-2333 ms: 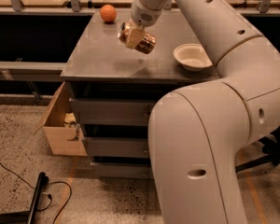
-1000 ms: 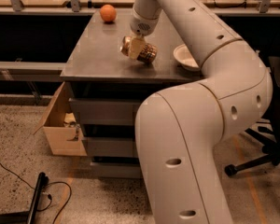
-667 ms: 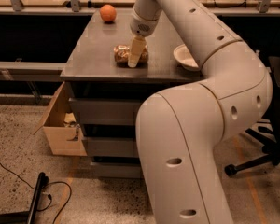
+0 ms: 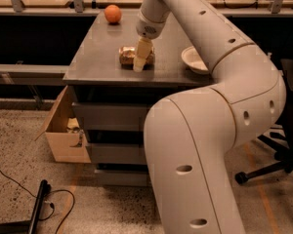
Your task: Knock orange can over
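The orange can (image 4: 127,56) lies on its side on the dark table top (image 4: 100,48), near the front edge, its brownish-orange and cream label facing up. My gripper (image 4: 139,62) points down at a slant over the can's middle and reaches the table top in front of it. The can sticks out to the left and right of the gripper. The arm (image 4: 210,28) comes in from the right and arcs over the table.
A round orange fruit (image 4: 113,13) sits at the table's back left. A white bowl (image 4: 194,60) sits to the right of the can. An open cardboard box (image 4: 63,135) stands left of the drawers. A black cable (image 4: 39,208) lies on the floor. A chair base (image 4: 263,169) is at the right.
The gripper came down from above the table with the tilted can. The can now lies flat on its side on the table top.
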`<state>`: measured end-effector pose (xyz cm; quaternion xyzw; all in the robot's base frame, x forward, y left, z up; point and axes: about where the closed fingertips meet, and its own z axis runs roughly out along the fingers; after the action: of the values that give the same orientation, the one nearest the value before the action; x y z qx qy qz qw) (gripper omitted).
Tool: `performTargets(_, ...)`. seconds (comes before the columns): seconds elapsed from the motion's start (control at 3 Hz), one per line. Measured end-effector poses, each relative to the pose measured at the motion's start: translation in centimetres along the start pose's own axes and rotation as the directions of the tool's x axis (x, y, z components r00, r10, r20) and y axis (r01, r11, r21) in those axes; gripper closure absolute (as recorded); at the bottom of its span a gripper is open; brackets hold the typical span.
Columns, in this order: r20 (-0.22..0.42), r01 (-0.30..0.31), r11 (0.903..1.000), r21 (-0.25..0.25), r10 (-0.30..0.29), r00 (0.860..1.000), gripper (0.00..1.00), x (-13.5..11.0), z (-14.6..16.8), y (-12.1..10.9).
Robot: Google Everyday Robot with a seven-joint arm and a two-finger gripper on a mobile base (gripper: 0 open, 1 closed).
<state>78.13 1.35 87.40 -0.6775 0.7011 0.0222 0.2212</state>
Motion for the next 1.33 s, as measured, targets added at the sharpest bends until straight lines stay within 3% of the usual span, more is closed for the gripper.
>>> performTargets(0.33,0.099,-0.096,0.995,0.029,0.092,0.991,0.0,0.4,-1.2,-0.7)
performTargets(0.67,0.259,-0.256,0.9628,0.087,0.226,0.939,0.0,2.2,-5.4,-1.8)
performTargets(1.0,0.409,-0.422,0.8964,0.136,0.337,0.848,0.0,5.4,-10.2,-1.8)
performTargets(1.33,0.506,-0.554,0.8084,0.198,0.399,0.764,0.0,8.8,-15.3,-0.1)
